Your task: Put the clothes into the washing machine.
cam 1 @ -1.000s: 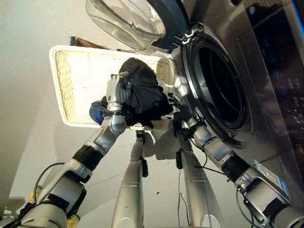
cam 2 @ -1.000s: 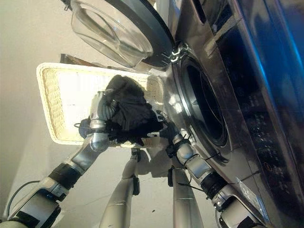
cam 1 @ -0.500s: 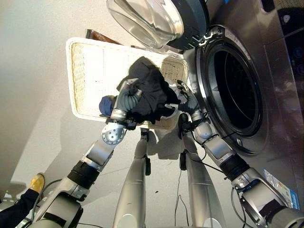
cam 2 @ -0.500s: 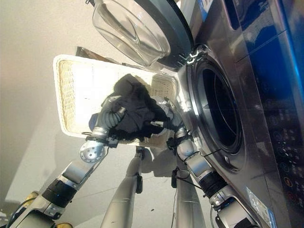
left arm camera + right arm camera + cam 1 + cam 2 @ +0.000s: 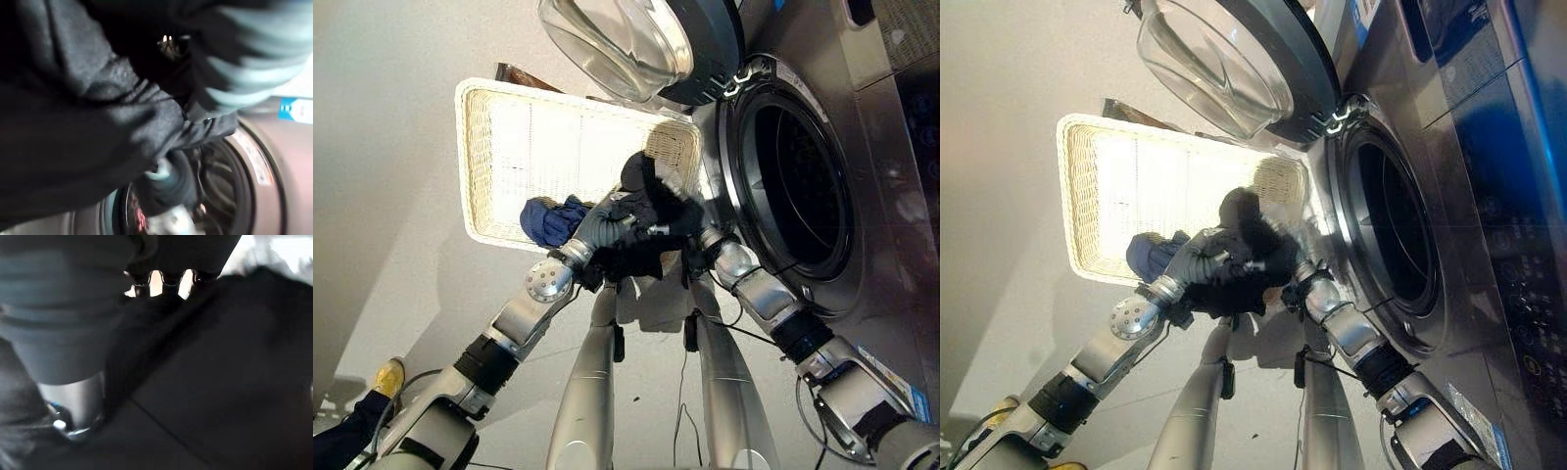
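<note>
both hands (image 5: 607,223) clutch black garment (image 5: 641,235) — beside washer drum (image 5: 793,186)

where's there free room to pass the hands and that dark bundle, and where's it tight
The drum opening is dark and unobstructed, the door swung up clear of it. The white basket's far half is bare. It is crowded at the basket's near corner: both hands, left hand and right hand, bunch the black garment beside the blue cloth.
</note>
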Robot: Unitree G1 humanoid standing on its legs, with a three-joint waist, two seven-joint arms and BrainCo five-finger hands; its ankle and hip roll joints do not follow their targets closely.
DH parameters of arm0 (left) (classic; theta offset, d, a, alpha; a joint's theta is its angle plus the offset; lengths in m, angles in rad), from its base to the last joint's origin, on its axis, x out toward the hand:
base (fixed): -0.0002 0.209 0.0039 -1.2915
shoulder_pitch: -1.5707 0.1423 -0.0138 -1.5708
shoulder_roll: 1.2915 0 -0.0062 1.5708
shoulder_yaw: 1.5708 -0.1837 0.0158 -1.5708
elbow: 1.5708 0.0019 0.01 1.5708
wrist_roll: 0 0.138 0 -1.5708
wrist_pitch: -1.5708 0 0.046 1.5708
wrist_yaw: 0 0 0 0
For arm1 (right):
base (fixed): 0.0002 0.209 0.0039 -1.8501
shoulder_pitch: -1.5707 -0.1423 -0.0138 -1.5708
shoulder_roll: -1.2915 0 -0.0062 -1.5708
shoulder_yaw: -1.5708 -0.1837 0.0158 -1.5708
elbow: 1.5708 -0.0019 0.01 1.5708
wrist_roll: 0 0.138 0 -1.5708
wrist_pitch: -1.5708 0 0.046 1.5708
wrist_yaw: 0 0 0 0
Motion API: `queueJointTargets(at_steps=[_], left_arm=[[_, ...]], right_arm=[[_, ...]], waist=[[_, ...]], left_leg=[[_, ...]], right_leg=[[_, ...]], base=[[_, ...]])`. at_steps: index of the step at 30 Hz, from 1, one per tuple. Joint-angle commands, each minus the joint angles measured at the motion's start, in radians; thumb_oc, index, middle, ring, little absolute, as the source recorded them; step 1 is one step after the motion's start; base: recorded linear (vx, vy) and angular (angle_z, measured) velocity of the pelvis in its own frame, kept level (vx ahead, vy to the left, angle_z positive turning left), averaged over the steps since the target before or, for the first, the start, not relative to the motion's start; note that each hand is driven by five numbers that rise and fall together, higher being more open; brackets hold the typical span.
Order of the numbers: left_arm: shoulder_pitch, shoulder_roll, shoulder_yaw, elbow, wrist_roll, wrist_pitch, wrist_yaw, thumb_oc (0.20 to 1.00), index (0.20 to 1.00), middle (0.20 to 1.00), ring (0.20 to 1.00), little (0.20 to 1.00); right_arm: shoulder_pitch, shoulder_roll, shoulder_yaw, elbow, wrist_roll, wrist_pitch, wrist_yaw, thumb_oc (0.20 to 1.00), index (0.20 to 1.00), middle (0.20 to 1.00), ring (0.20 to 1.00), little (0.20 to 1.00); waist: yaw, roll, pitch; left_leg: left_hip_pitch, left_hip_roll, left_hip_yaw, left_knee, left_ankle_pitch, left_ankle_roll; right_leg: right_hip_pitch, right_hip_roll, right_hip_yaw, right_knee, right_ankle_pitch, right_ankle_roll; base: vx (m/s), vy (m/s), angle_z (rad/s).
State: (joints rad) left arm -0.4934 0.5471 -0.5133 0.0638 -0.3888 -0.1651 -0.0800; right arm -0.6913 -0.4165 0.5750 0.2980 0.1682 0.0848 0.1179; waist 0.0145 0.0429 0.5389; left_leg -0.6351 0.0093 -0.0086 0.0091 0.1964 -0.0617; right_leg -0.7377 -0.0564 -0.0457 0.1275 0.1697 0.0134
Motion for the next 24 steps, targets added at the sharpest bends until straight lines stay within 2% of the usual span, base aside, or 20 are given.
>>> queueJointTargets(at_steps=[1,3,7,8,10,14,20,21,22,23,24], left_arm=[[-0.048,-0.046,-0.018,-0.125,-0.067,-0.116,-0.042,0.200,0.200,0.200,0.200,0.200],[-0.069,-0.026,-0.034,-0.129,-0.060,-0.114,-0.014,0.200,0.200,0.200,0.200,0.200],[-0.075,-0.019,-0.041,-0.129,-0.048,-0.114,-0.003,0.200,0.200,0.200,0.200,0.200],[-0.099,0.006,-0.062,-0.135,-0.028,-0.107,0.038,0.200,0.200,0.200,0.200,0.200],[-0.108,0.022,-0.070,-0.136,-0.041,-0.108,0.049,0.200,0.200,0.200,0.200,0.200],[-0.120,0.033,-0.075,-0.136,-0.101,-0.115,0.036,0.200,0.200,0.200,0.200,0.200],[-0.088,-0.013,-0.082,-0.149,-0.211,-0.109,-0.034,0.200,0.200,0.200,0.200,0.200],[-0.081,-0.031,-0.089,-0.141,-0.225,-0.106,-0.034,0.200,0.200,0.200,0.200,0.200],[-0.080,-0.036,-0.091,-0.136,-0.230,-0.105,-0.034,0.200,0.200,0.200,0.200,0.200],[-0.073,-0.050,-0.097,-0.128,-0.234,-0.107,-0.033,0.200,0.200,0.200,0.200,0.200],[-0.065,-0.065,-0.103,-0.118,-0.242,-0.108,-0.030,0.200,0.200,0.200,0.200,0.200]], right_arm=[[-0.011,0.009,0.156,-0.033,0.028,0.115,0.287,1.000,1.000,1.000,1.000,1.000],[-0.024,-0.002,0.192,-0.013,0.067,0.162,0.415,1.000,1.000,1.000,1.000,1.000],[-0.027,-0.009,0.208,-0.011,0.068,0.174,0.473,1.000,1.000,1.000,1.000,1.000],[-0.029,-0.030,0.247,0.007,0.120,0.187,0.570,1.000,1.000,1.000,1.000,1.000],[-0.030,-0.041,0.252,0.015,0.163,0.189,0.595,1.000,1.000,1.000,1.000,1.000],[-0.026,-0.049,0.243,0.040,0.267,0.130,0.574,1.000,1.000,1.000,1.000,1.000],[0.012,-0.006,0.191,0.037,0.452,0.059,0.460,1.000,1.000,1.000,1.000,1.000],[0.028,0.023,0.168,0.033,0.513,0.061,0.451,0.925,0.925,0.925,0.925,0.925],[0.034,0.032,0.163,0.031,0.537,0.062,0.447,0.812,0.812,0.812,0.812,0.812],[0.047,0.051,0.151,0.027,0.589,0.062,0.434,0.347,0.347,0.347,0.347,0.347],[0.062,0.075,0.133,0.029,0.632,0.058,0.423,0.200,0.200,0.200,0.200,0.200]], waist=[[-0.008,0.029,-0.019],[-0.003,0.026,-0.019],[-0.001,0.024,-0.019],[0.004,0.019,-0.019],[0.006,0.017,-0.019],[0.006,0.013,-0.019],[-0.001,0.013,-0.019],[-0.004,0.013,-0.019],[-0.005,0.012,-0.019],[-0.008,0.011,-0.019],[-0.012,0.011,-0.019]], left_leg=[[-0.044,-0.075,0.001,0.014,0.029,0.041],[-0.044,-0.075,-0.003,0.012,0.034,0.040],[-0.045,-0.075,-0.006,0.013,0.034,0.040],[-0.050,-0.076,-0.011,0.011,0.040,0.038],[-0.049,-0.074,-0.012,0.009,0.042,0.037],[-0.049,-0.074,-0.009,0.000,0.045,0.035],[-0.056,-0.072,0.001,-0.008,0.049,0.033],[-0.058,-0.072,0.003,-0.010,0.049,0.034],[-0.058,-0.072,0.004,-0.011,0.049,0.033],[-0.060,-0.071,0.005,-0.011,0.049,0.033],[-0.061,-0.071,0.008,-0.012,0.049,0.033]], right_leg=[[0.030,-0.001,-0.050,-0.053,0.063,0.045],[0.031,-0.001,-0.052,-0.055,0.065,0.043],[0.030,0.000,-0.053,-0.054,0.064,0.042],[0.026,0.003,-0.053,-0.055,0.066,0.040],[0.026,0.003,-0.054,-0.057,0.067,0.040],[0.022,0.000,-0.060,-0.071,0.081,0.042],[0.013,-0.004,-0.066,-0.085,0.094,0.045],[0.010,-0.005,-0.066,-0.088,0.098,0.045],[0.009,-0.006,-0.067,-0.089,0.099,0.046],[0.007,-0.005,-0.065,-0.091,0.100,0.047],[0.005,-0.004,-0.063,-0.093,0.103,0.047]], base=[[0.01,-0.028,0.03],[0.00,-0.016,0.05],[0.00,-0.014,0.03],[0.00,-0.040,0.03],[0.00,-0.026,0.04],[0.00,-0.002,0.01],[0.00,0.007,0.00],[0.00,0.035,-0.01],[0.00,0.039,-0.02],[0.00,0.040,-0.03],[0.00,0.045,-0.05]])
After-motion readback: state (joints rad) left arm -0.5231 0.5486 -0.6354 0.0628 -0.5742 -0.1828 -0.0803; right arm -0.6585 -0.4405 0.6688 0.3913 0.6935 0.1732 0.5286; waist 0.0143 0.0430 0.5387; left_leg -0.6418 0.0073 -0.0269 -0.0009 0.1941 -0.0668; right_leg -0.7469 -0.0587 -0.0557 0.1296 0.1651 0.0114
